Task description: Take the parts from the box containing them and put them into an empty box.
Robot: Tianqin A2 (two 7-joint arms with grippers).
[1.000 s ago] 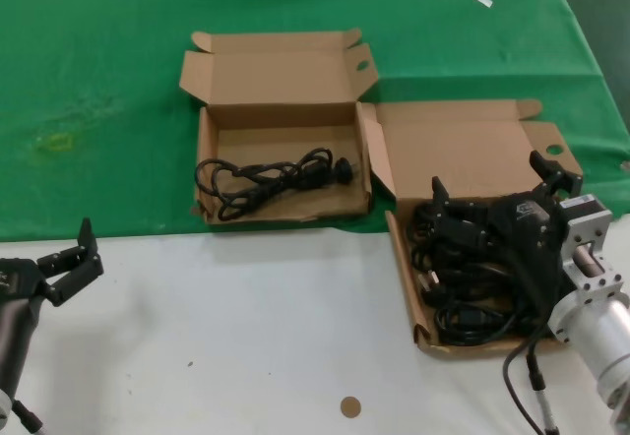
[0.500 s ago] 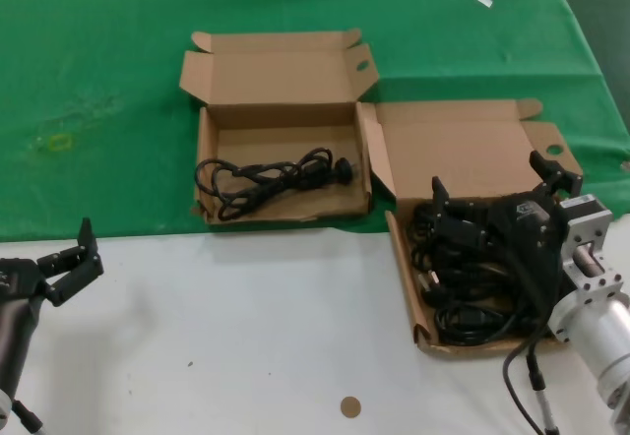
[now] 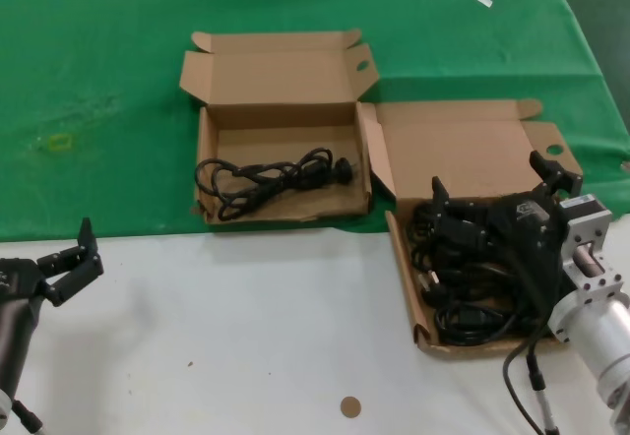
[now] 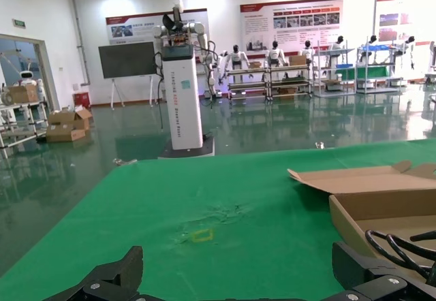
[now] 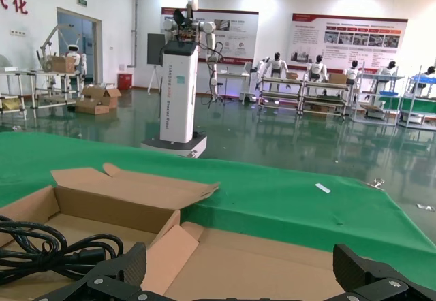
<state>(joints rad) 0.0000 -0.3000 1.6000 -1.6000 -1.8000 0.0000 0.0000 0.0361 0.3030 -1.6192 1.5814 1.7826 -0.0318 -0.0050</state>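
- Right gripper (image 3: 487, 191), black, with two fingers spread wide, sits low over the squarish brown corrugated cardboard box (image 3: 404, 258) at the right of the head view; nothing is held between its fingers.
- One right fingertip (image 3: 439, 191) stands up above the heap of cords, the other (image 3: 543, 164) rises near the box's open lid (image 3: 463, 150).
- Its silver motor housing (image 3: 591, 297) and arm reach in from the lower right corner.
- Black rubbery power cords (image 3: 463, 292) fill that box as a tangled pile of looped bundles, partly covered by the gripper body.
- Left gripper (image 3: 74, 258), also black, hangs apart from both boxes at the lower left, over the white tabletop (image 3: 246, 337), its fingers open and empty.
- Second brown cardboard box (image 3: 205, 174), wider and shallower with upright walls, lies on the green cloth (image 3: 98, 81) further back and to the left of the first, its hinged lid (image 3: 276, 71) folded back.
- Inside it rests one black power cord bundle (image 3: 261, 181), stretched across the floor of the tray, with its moulded plug (image 3: 342, 167) towards the right wall.
- The two boxes stand near each other, the near right corner of the wide one just beside the other's lid flap.
- A small round brown spot (image 3: 349, 407) lies on the white surface close to the front edge.
- From the right wrist view, the wide box (image 5: 102, 199) shows with the cord (image 5: 48, 246) in it.
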